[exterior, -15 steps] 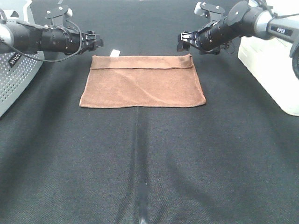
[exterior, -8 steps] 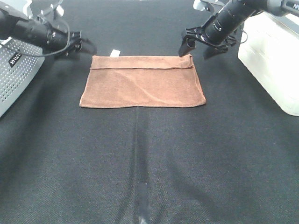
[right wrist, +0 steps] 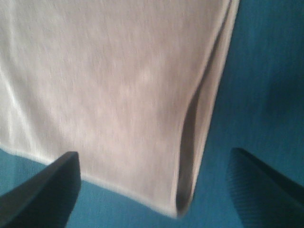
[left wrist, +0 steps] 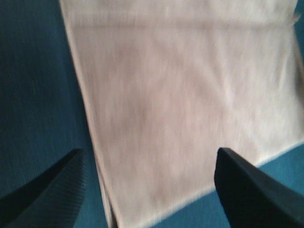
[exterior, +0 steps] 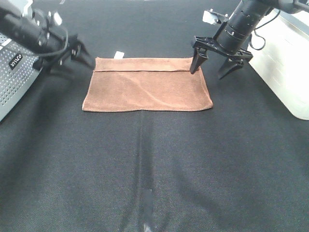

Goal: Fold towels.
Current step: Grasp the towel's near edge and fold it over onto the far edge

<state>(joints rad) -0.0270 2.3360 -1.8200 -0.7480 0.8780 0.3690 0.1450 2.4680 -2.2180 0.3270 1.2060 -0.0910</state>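
Black woven cloth (exterior: 145,169) covered the whole table. On it, toward the far side and about midway across, lay the towel (exterior: 147,87), rust-brown and flat. It was already folded once: a hem ran as a seam just inside the far edge. A small white tag (exterior: 119,54) stuck out at its far left corner.

The left gripper (exterior: 83,55) hung just off that far left corner, over bare cloth. Its jaws were spread wide and held nothing. The right gripper (exterior: 207,73) pointed down at the far right corner, likewise spread and empty. It straddled the towel's right edge, one tip over the corner and the other over the cloth. The nearer tip hung above the fabric, not touching it.

Both wrist views were blurred. The left one showed a side edge and corner of the towel between the two dark tips. The right one showed the doubled layers gaping slightly at a corner.

A white box (exterior: 285,63) stood at the table's right edge, and a grey perforated housing (exterior: 14,82) at the left.
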